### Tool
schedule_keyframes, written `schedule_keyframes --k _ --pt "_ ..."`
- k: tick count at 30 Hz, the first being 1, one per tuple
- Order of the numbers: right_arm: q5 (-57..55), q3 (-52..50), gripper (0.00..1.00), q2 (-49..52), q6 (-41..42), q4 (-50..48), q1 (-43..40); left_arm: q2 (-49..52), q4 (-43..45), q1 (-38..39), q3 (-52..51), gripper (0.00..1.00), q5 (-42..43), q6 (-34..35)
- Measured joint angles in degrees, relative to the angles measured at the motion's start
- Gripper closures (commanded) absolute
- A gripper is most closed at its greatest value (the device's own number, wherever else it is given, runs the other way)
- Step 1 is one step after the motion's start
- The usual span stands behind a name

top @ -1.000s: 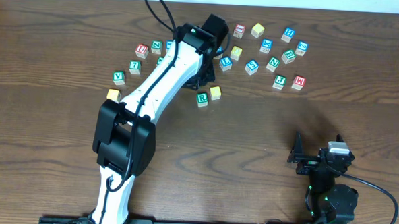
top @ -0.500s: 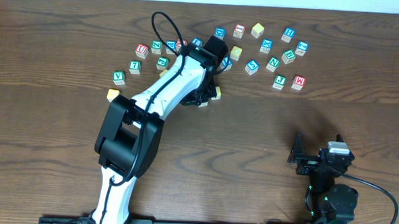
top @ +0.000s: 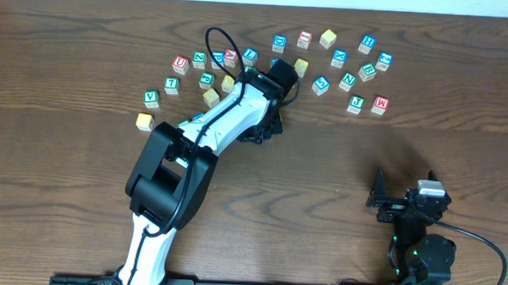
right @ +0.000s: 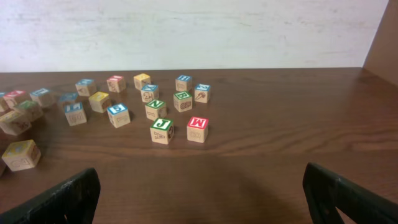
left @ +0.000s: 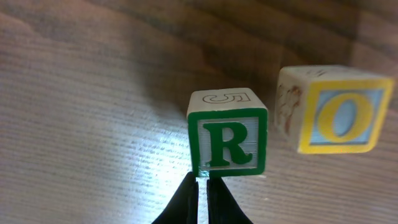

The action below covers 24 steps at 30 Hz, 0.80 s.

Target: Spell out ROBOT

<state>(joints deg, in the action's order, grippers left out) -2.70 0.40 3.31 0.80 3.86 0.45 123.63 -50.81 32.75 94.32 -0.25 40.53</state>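
Heads up, the left tool (left: pixel 201 186) is clenched shut on nothing with its tips right at a bottom corner of the R cube (left: pixel 228 138), mid-counter toward the far edge, so an off-centre shove could spin it into the O cube (left: pixel 339 112) just beside it.

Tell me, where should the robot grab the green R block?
Probably grab the R cube by its two side faces, coming from the wrist camera's side. It sits square-on, with bare table one side and a gap before the O cube on the other. The left gripper, shut at its bottom edge, must open first.
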Motion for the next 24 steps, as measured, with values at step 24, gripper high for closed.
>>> schedule_keyframes --k 24 --pt "0.0 0.0 0.01 0.0 0.0 0.0 0.0 0.0 1.4 -1.4 0.0 0.92 -2.3 -4.3"
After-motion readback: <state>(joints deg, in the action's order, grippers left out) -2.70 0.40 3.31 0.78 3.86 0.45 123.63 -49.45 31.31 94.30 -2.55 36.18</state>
